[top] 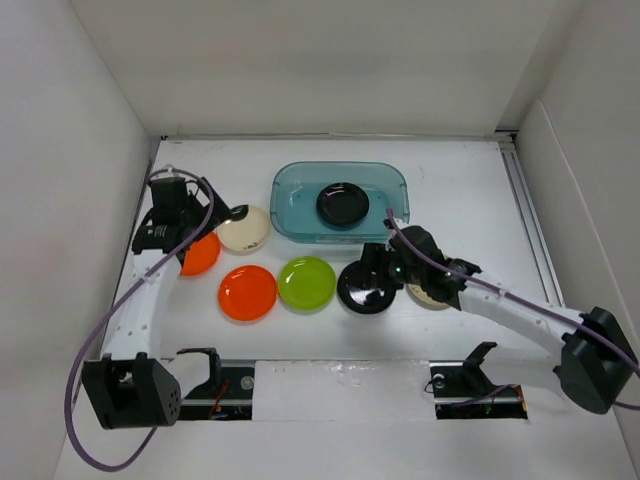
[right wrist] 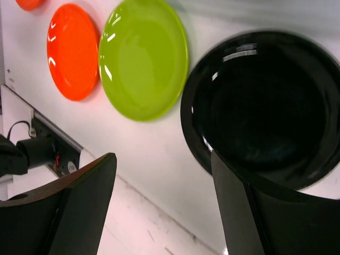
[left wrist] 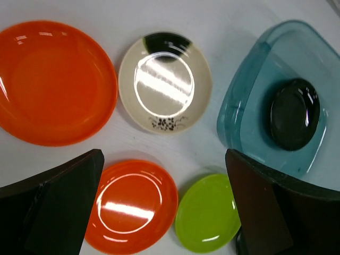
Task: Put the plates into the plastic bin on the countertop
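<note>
Right pincer gapes at black plate rim.

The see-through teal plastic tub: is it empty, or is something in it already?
Not empty. One small glossy black round plate lies flat inside the translucent teal plastic bin; nothing else shows in it.

White countertop with plates and teal bin

The bin sits at the surface's twelve o'clock, first plate inside. Second plate lies at its nine o'clock, third plate at eight. Fourth plate, fifth plate and sixth plate line its six o'clock side, seventh plate at five.
</note>
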You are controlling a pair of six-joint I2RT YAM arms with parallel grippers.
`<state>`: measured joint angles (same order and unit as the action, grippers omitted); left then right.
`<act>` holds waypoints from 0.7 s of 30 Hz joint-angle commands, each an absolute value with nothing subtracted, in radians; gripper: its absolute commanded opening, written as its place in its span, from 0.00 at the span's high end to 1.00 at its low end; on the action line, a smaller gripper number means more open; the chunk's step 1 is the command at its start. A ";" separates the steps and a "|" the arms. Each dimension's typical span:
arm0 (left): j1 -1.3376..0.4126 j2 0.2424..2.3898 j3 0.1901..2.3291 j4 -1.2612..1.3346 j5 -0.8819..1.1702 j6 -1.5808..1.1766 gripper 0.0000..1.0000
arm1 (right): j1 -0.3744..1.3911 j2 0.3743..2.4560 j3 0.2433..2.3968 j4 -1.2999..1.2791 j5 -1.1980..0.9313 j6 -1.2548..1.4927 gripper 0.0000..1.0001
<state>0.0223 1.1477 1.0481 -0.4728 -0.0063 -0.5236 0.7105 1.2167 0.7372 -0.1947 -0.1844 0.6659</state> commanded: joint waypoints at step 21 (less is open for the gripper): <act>-0.044 0.988 0.868 -0.334 0.258 -0.451 0.00 | 0.491 0.968 0.479 -0.359 0.038 0.983 0.29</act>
